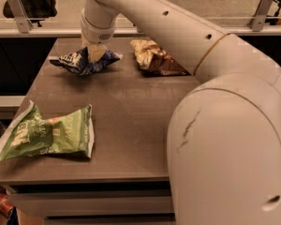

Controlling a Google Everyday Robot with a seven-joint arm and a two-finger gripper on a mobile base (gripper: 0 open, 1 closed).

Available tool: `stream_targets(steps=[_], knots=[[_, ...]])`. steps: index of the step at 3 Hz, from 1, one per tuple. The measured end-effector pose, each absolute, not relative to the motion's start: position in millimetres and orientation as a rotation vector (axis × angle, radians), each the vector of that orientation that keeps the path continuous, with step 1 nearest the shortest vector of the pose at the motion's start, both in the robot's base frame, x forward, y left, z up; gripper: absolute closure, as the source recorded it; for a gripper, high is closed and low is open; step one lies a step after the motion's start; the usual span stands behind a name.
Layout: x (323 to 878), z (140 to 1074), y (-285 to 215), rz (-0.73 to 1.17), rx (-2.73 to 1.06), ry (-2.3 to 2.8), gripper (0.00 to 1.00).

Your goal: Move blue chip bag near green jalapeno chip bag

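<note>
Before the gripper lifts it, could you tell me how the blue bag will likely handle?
The blue bag looks crumpled, so it will probably flop rather than stay stiff. Small and puffy, it is likely light and may slide on the smooth table. The gripper sits on its middle.

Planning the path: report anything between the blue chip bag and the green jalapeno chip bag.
Nothing visible: only bare table separates blue chip bag and green jalapeno chip bag. The end effector is on the blue one; the brown bag lies aside.

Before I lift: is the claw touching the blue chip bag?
Touching. The camera view shows the claw planted in the crumpled middle of the blue chip bag, with no gap visible.
</note>
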State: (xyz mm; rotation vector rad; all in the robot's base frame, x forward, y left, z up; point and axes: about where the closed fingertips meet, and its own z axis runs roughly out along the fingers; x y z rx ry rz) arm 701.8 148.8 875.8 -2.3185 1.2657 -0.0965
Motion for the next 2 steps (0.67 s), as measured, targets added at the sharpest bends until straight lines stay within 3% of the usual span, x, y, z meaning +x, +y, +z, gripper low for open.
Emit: stream_targets(steps=[1,2], knots=[[699,892,138,-0.146,-2.298,1.269,1.00],[693,910,128,-0.194,-2.285,1.254,1.00]])
